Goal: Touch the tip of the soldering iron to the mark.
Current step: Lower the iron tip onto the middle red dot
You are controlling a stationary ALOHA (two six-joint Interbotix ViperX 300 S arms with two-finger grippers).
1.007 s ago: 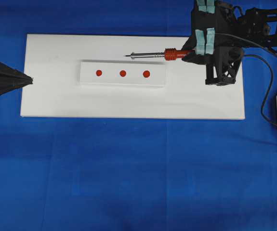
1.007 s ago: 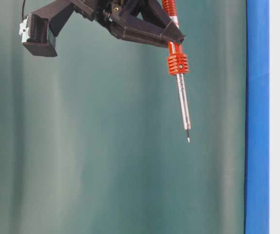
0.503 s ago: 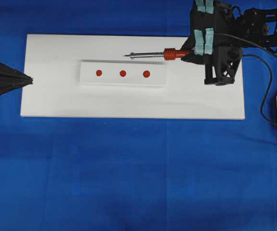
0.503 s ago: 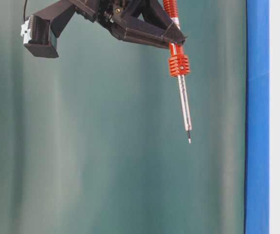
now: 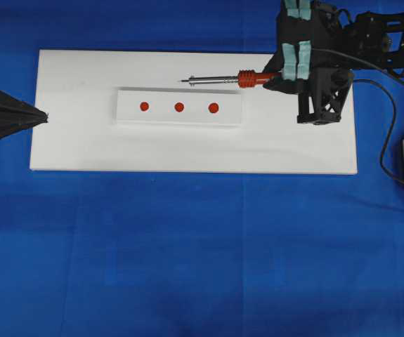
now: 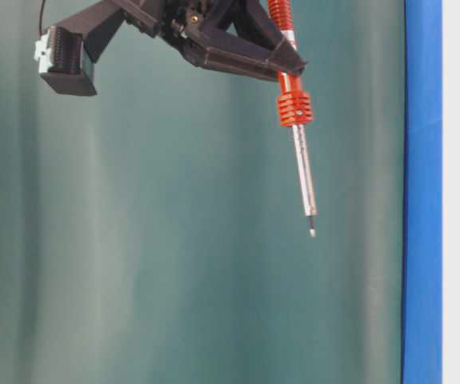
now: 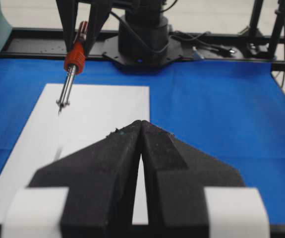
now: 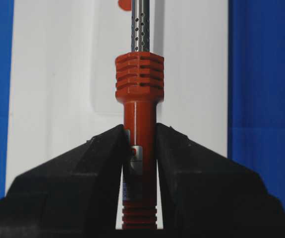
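Observation:
My right gripper [image 5: 277, 78] is shut on the red-orange handle of the soldering iron [image 5: 247, 78], which lies level and points left over the white board [image 5: 75, 147]. Its tip [image 5: 183, 81] hangs in the air behind the raised white strip [image 5: 161, 117], roughly in line with the middle red mark [image 5: 179, 107], with one mark [image 5: 144, 107] to the left and one [image 5: 213, 107] to the right. The table-level view shows the tip [image 6: 312, 232] well apart from the board. The right wrist view has the handle [image 8: 139, 114] clamped between the fingers. At the board's left edge sits my left gripper [image 5: 43, 117], shut and empty.
The iron's black cord [image 5: 388, 133] loops down past the right arm off the board's right end. Blue cloth [image 5: 202, 253] covers the table around the board. The right arm's base [image 7: 142, 39] stands beyond the board's far end in the left wrist view.
The right gripper has carried the iron very slightly left and a touch closer to the board. The left gripper has not moved.

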